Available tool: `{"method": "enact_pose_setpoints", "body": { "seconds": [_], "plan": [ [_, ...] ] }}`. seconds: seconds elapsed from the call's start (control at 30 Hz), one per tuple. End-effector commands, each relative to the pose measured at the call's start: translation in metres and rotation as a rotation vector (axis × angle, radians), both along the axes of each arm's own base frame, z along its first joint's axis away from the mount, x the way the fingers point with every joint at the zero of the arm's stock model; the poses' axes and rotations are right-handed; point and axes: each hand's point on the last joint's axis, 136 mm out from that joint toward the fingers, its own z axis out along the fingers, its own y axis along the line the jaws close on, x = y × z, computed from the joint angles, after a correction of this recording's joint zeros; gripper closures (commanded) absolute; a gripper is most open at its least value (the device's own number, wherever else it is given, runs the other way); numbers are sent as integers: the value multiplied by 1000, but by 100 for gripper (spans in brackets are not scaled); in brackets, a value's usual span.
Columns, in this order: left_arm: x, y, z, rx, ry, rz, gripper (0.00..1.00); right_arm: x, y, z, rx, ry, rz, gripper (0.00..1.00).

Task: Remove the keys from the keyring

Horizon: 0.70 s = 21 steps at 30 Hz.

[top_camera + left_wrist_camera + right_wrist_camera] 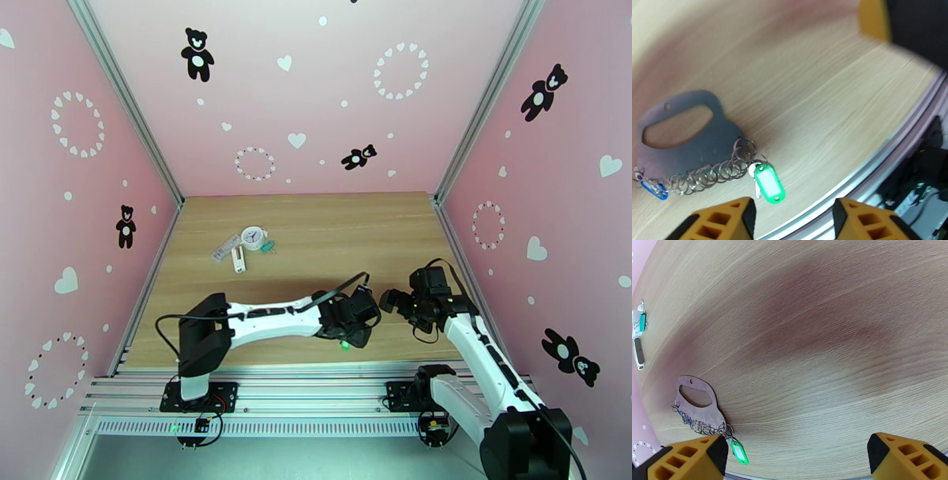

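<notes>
The left gripper and right gripper both have fingers spread apart, holding nothing. The green key is hooked to the keyring.

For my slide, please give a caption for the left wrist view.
Keyring flat on the table, green-tagged key and blue tag on its rings; left claw open.

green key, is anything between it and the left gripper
Nothing visible. The green key lies on bare table just ahead of the left gripper, whose jaws stand apart with nothing between them. It sits at the end of the ring row on the keyring.
</notes>
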Motion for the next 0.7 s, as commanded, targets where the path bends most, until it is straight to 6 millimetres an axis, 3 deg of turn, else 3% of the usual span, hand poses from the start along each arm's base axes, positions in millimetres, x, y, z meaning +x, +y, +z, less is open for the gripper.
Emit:
{"method": "enact_pose_setpoints", "body": {
  "seconds": [0.0, 0.17, 0.67],
  "plan": [
    [2, 2, -12, 87, -4, -52, 50, 0, 0, -4, 10, 14, -4, 1],
    [8, 3, -31, 173, -23, -56, 56, 1, -1, -3, 15, 12, -6, 1],
    [26, 8, -48, 281, -104, -47, 66, 3, 1, -3, 24, 6, 12, 1]
  ]
}}
